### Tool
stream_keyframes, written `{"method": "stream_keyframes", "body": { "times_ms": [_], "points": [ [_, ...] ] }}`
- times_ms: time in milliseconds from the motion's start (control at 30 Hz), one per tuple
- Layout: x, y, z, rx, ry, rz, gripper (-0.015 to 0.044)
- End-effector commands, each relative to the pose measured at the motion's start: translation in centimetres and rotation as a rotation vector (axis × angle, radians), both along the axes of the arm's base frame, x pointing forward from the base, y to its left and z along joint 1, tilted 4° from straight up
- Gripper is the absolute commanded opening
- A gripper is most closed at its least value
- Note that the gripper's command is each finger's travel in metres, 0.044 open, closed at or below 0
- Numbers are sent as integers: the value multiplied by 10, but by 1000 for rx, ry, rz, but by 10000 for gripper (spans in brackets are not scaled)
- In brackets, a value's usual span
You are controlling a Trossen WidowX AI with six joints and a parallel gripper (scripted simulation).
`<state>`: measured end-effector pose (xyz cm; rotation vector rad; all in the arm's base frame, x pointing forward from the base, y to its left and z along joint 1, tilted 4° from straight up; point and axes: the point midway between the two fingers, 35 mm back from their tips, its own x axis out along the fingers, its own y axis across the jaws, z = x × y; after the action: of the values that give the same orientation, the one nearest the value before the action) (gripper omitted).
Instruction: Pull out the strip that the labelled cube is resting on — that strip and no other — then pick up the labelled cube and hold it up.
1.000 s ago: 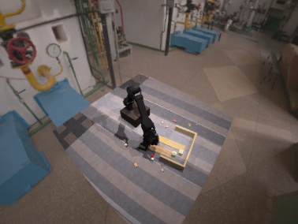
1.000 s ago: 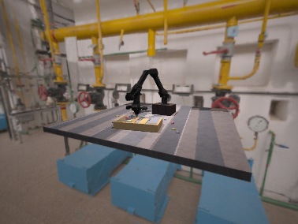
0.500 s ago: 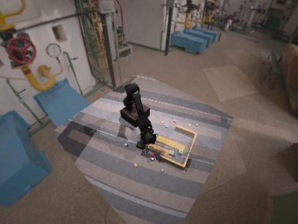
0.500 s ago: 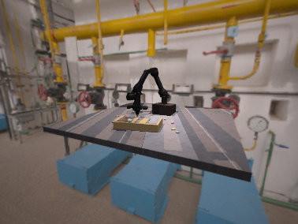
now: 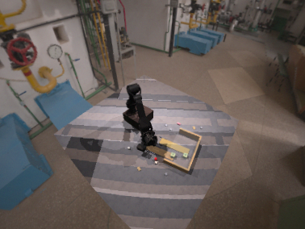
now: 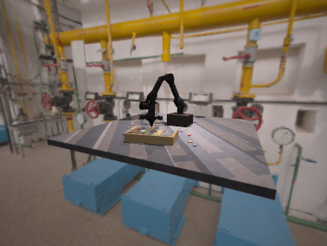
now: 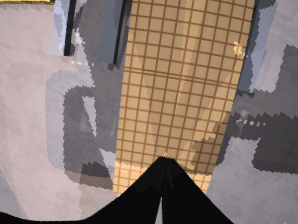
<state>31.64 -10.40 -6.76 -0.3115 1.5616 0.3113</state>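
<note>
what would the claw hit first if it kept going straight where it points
Likely the strip with the brown grid, right under the claw's tips; the gap is hard to judge.

The three-sided tan tray (image 5: 195,152) (image 6: 151,139) looks like matt, smooth wood. The tan strip with a brown grid (image 5: 160,151) (image 7: 175,100) seems smooth — matt too — and the black arm (image 5: 142,114) (image 6: 155,92) resembles dull plastic.

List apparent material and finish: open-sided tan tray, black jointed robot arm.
Open-sided tan tray: probably wood, matte; plain yellowish-brown walls, no shine.
Black jointed robot arm: painted metal or plastic, unclear; dark, mostly glare-free surface.
</note>
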Motion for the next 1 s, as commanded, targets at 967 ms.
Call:
{"method": "stream_keyframes", "body": {
  "times_ms": [967],
  "points": [
    [-55,-18,-4,-2,33,2,0]
  ]
}}
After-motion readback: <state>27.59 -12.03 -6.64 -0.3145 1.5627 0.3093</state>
